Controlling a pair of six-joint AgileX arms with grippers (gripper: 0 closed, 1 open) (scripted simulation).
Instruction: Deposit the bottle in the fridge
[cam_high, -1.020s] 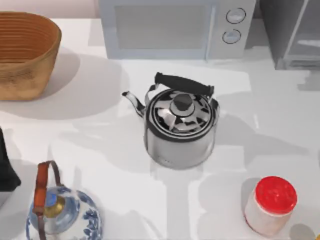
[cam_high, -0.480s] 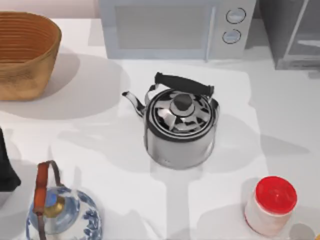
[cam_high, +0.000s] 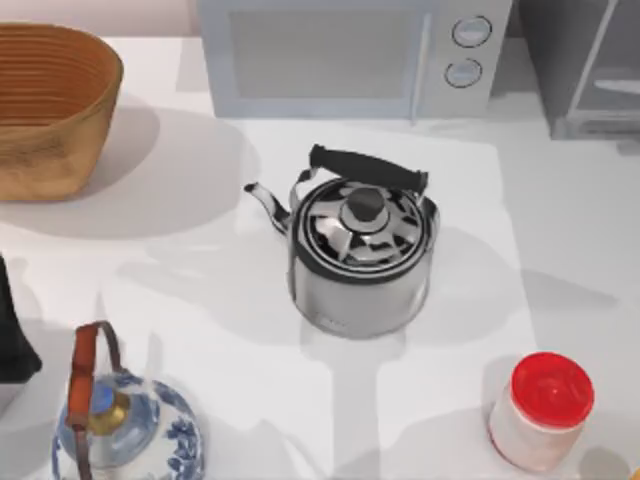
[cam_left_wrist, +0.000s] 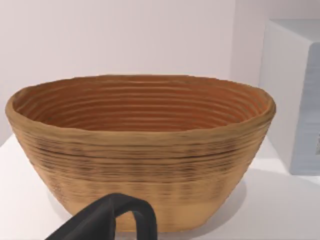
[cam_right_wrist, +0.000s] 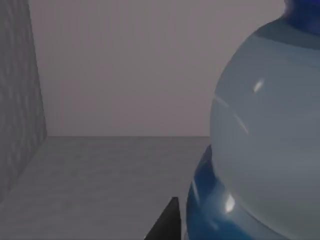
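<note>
Bottle (cam_right_wrist: 260, 150) glossy, rounded, blue-based, inside matte grey fridge (cam_right_wrist: 100, 185); hand state unclear.

kettle (cam_high: 362, 257), basket (cam_high: 52, 105), microwave (cam_high: 345, 55), jar (cam_high: 541, 411), teapot (cam_high: 125, 432)

The left arm (cam_high: 14, 330) is sitting at the surface's left edge as a dark shape. A black finger (cam_left_wrist: 117, 220) of the left pincer is curving into its wrist view.
</note>
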